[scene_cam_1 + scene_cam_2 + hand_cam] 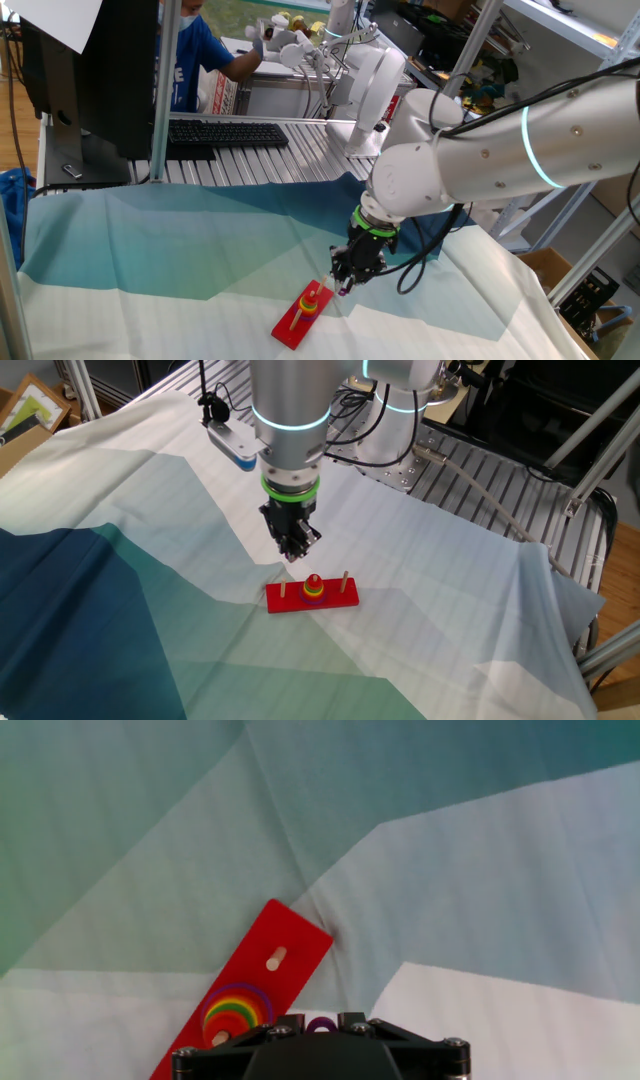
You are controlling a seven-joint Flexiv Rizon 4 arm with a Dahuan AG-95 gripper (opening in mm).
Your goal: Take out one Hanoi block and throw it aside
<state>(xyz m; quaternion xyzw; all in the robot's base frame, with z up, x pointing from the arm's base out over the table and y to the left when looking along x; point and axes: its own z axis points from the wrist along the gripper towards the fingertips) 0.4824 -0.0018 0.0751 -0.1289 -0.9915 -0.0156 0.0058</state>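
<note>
The tiny purple Hanoi block sits pinched between my two fingers at the bottom of the hand view. My gripper is shut on it and hovers just above the cloth, beside the far end of the red base. In the other fixed view the gripper hangs above and left of the red base. The stack of remaining rings stays on the middle peg. It shows from above as rainbow rings in the hand view, left of my fingers. An empty peg stands further along the base.
A teal and white cloth with creases covers the table. A black keyboard lies on the metal rollers at the back. A person in blue stands behind. A metal frame post rises at the left.
</note>
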